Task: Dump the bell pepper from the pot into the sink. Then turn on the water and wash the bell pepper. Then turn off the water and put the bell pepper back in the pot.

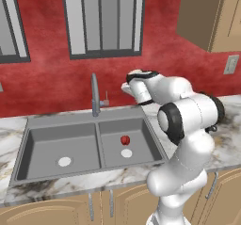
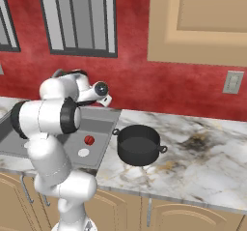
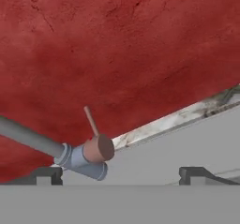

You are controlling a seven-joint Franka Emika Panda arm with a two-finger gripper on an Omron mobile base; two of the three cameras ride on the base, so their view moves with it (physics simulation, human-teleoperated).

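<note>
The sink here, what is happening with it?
The pepper already lies in the right basin of the sink, beside the drain. The empty pot stands on the counter to its right. The open claw holds nothing and points at the faucet handle, apparently to start the water.

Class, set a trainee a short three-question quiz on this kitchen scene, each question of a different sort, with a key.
1. True or false: the small glossy red bell pepper lies in the left basin of the grey metal double-basin sink.
2. Where does the round black cooking pot stand? A) in the sink B) on the marble counter right of the sink C) in the hand
3. Fill in: the hand is ____ and holds nothing, facing the grey faucet's brown lever.

Key: 1 false, it lies in the right basin by the drain; 2 B; 3 open.
</note>
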